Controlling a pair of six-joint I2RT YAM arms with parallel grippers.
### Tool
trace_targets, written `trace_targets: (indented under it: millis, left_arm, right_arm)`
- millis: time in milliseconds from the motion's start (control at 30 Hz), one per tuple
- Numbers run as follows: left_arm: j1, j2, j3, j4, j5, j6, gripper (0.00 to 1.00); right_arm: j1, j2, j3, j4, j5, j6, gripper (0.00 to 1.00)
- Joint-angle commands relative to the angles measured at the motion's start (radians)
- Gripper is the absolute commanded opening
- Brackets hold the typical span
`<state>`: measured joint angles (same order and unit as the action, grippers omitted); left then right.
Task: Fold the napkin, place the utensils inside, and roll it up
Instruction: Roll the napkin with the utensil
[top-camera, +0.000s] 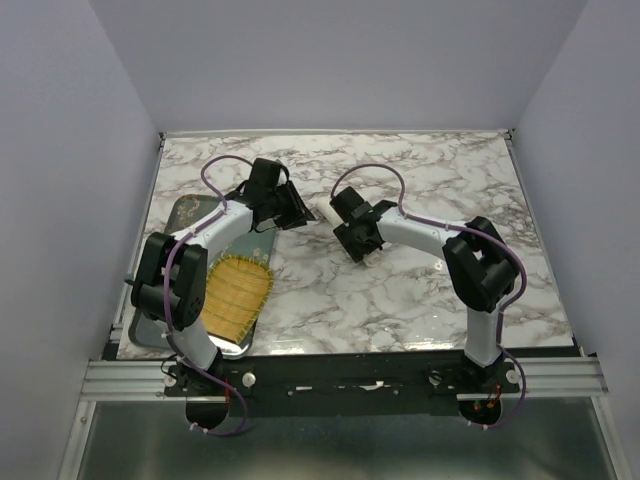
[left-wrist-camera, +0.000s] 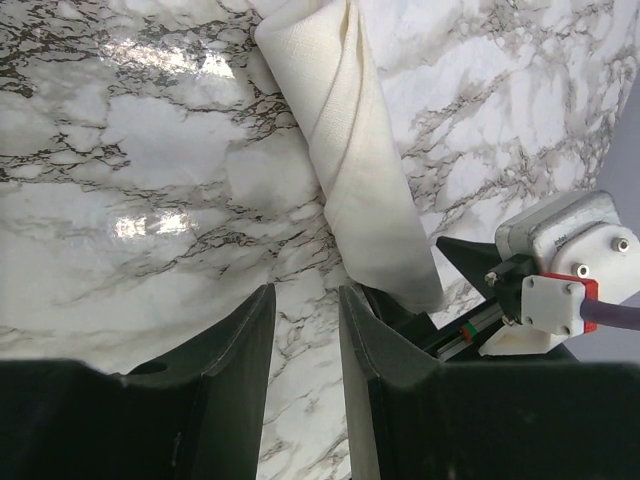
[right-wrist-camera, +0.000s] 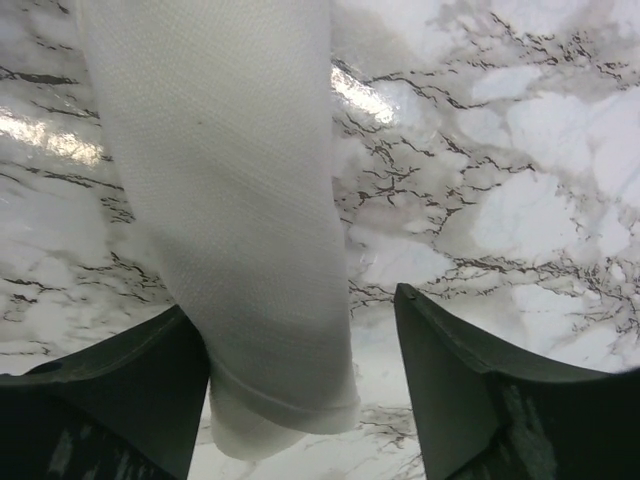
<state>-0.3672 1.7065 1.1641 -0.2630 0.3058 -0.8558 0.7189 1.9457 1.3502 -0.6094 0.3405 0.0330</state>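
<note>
right jaws: spread wide, straddling one end of the soft cream-white cloth napkin (right-wrist-camera: 250, 190), which is rolled into a tight tube lying flat on the grey-veined white marble desk (top-camera: 430, 290). The roll leans on one finger (right-wrist-camera: 120, 390) with a clear gap to the other, so there's no pinch. Reads as a release or a last tuck.

left jaws: nearly together, a slim gap with only desk showing through, nothing held. They sit just beside the roll, not touching.

Slim metal spoon not visible. Probably wrapped inside, can't confirm. Task looks about done.

Room: the roll sits mid-desk, well off every edge, so both arms should be able to lift straight off. Bare marble to the right and near side. Left side is tighter: a grey metal tray (top-camera: 178, 215) carrying a yellow fringed woven mat (top-camera: 238, 292) lies close by the left arm.
</note>
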Motion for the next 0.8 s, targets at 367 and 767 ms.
trace_targets:
  millis: [367, 767]
  left_arm:
    - [0.016, -0.008, -0.004, 0.044, 0.053, 0.001, 0.4]
    - [0.019, 0.044, 0.039, 0.045, 0.075, 0.006, 0.4]
  right_arm:
    - [-0.176, 0.027, 0.058, 0.094, -0.395, 0.087, 0.62]
    - [-0.234, 0.139, 0.173, 0.094, -0.505, 0.048, 0.59]
